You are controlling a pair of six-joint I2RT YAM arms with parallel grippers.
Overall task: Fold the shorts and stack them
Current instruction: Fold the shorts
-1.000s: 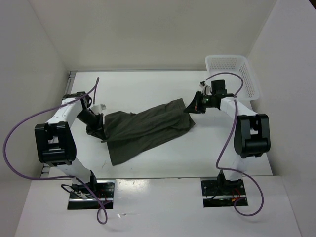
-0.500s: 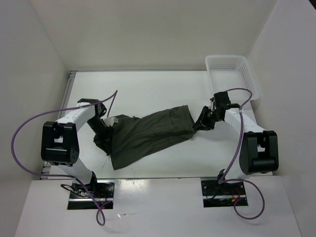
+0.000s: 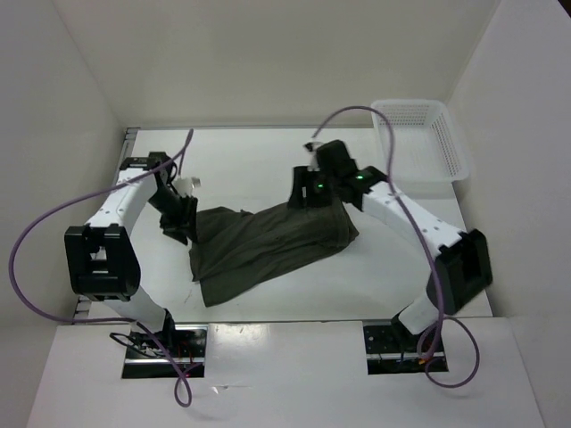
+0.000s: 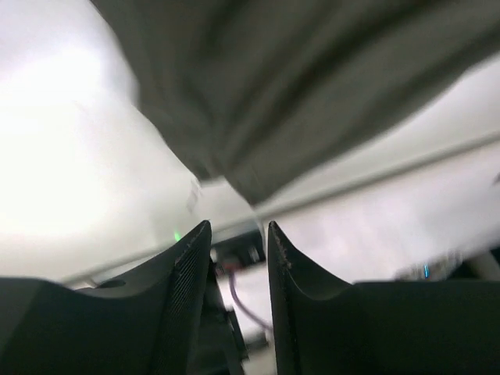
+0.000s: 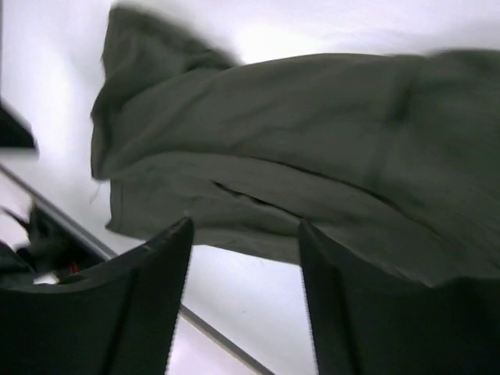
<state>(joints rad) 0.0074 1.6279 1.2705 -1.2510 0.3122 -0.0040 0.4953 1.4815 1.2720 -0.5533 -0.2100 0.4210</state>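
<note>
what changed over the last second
The right pincer swung left from the right end of the dark olive cloth shorts to their far edge, open above them. The left pincer shifted slightly. The shorts stay spread on the white table; the white basket unmoved.

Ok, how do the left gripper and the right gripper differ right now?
Gap: the left gripper has its fingers close together, with only a narrow slot between them, while the right gripper is spread wide.
Place: the left gripper sits at the left end of the shorts, while the right gripper hangs over their far edge, right of the middle.
Shared: both are empty, with no cloth between the fingers.
</note>
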